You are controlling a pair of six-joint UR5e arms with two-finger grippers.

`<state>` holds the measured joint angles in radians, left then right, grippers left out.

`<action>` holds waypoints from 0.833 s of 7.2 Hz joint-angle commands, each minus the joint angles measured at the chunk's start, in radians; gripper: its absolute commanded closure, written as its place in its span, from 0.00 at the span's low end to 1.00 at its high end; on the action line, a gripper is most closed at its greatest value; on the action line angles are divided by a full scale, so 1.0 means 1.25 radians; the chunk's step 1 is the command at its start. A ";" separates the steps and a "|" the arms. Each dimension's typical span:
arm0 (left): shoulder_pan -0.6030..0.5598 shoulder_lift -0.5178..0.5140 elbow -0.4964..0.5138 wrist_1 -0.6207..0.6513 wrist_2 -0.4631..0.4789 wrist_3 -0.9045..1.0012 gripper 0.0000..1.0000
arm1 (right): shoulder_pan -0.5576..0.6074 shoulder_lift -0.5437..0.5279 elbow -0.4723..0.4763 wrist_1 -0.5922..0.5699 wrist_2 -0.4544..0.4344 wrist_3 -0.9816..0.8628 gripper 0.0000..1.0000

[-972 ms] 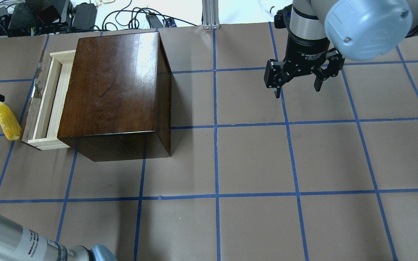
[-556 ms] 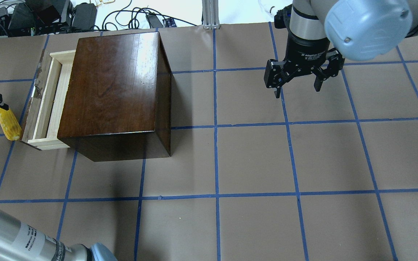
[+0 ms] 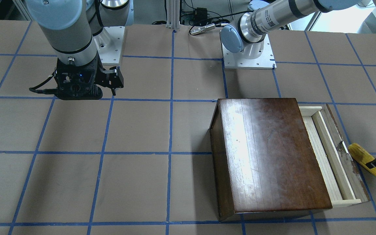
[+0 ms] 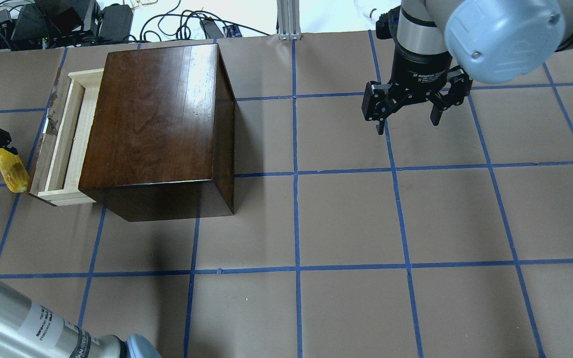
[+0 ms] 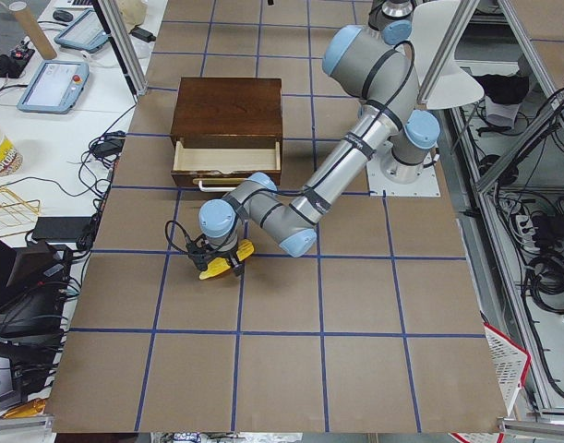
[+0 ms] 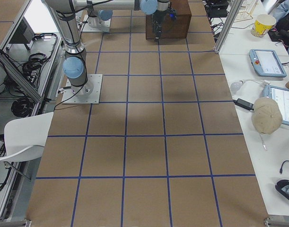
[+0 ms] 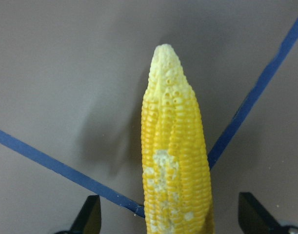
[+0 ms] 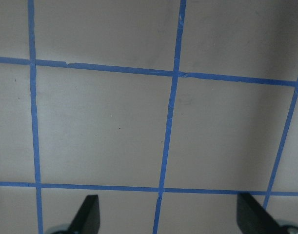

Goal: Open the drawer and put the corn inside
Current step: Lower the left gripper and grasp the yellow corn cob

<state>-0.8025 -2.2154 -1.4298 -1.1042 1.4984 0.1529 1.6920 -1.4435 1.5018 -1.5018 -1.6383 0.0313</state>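
The drawer (image 4: 65,141) stands partly pulled out of the dark box (image 4: 152,114), toward the left side of the overhead view, so the opening step looks done and the pick of the corn (image 4: 13,173) is the step in hand. The corn lies flat on the table (image 4: 346,223), outside the drawer, just beside the chipped front panel. Whether its thick end touches the panel I cannot tell.

The left gripper (image 7: 170,215) is spread wide and holds nothing. Its 2 fingers (image 7: 90,218) stand on either side of the thick end of the cob, across the short width. I judge that this is so that closing will pinch the cob where it is most narrow to span, and the long body will then hang in line with the long tray. The right gripper (image 4: 408,127) hangs in the upper right of the overhead view, also spread and without any load, well apart from the box, probably only to stay out of the way.

The overhead view cuts the left gripper at the frame's left edge. The left wrist view shows what it does not: bare table between each finger and the cob, so there is no contact yet. The exterior left view also looks into the tray, where the pale floor shows without the corn.
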 commanded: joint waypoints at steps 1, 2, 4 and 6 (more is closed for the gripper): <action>-0.007 -0.014 0.000 0.000 0.000 -0.025 0.05 | 0.000 0.000 0.000 0.000 0.000 0.001 0.00; -0.007 -0.018 0.000 -0.003 0.001 -0.025 0.39 | 0.000 0.000 0.000 0.000 0.000 -0.001 0.00; -0.007 -0.021 0.001 -0.008 0.001 -0.027 0.75 | 0.000 0.000 0.000 0.000 0.000 -0.001 0.00; -0.007 -0.013 0.004 -0.015 0.000 -0.024 1.00 | 0.000 0.000 0.000 0.000 0.000 -0.001 0.00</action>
<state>-0.8117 -2.2382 -1.4270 -1.1166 1.4993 0.1212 1.6920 -1.4435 1.5017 -1.5018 -1.6383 0.0307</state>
